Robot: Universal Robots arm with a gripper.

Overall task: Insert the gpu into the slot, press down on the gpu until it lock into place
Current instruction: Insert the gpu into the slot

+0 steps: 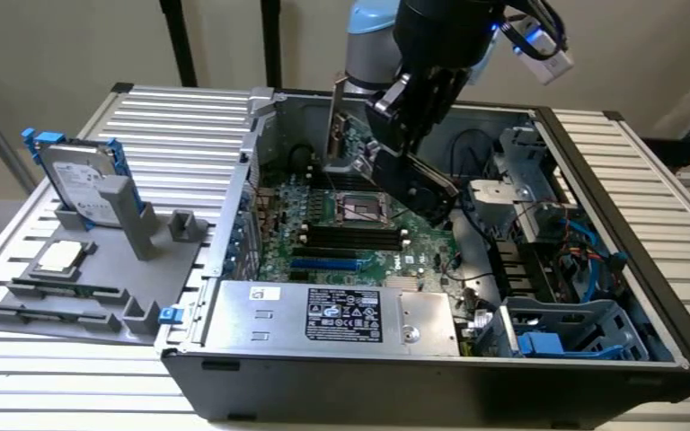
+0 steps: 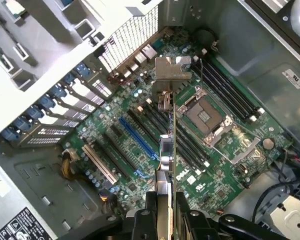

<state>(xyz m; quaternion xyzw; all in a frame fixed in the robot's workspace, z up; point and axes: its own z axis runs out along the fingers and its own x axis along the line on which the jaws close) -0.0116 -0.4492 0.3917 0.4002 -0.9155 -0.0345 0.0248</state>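
Gripper (image 2: 166,207) is pinched on the gpu (image 2: 171,150), fingers clamped either side of the thin card, which shows edge-on with its metal bracket (image 2: 172,67) at the far end. The card hangs over the green motherboard (image 2: 90,130), clear of it and not seated anywhere. The bright-blue slot (image 2: 137,137) lies off to one side of the card's edge, bare, among the parallel black strips (image 2: 225,85), with the silver CPU socket (image 2: 204,112) on the other side. All of it sits inside the open computer case (image 1: 441,386) on the slatted surface (image 1: 82,395). Risk, as I judge it: the card's line and the slot's line don't look matched, so coming down like this could land the edge on a black strip or on bare board. Pressing crooked could bend contacts, and that bracket could snag the case wall
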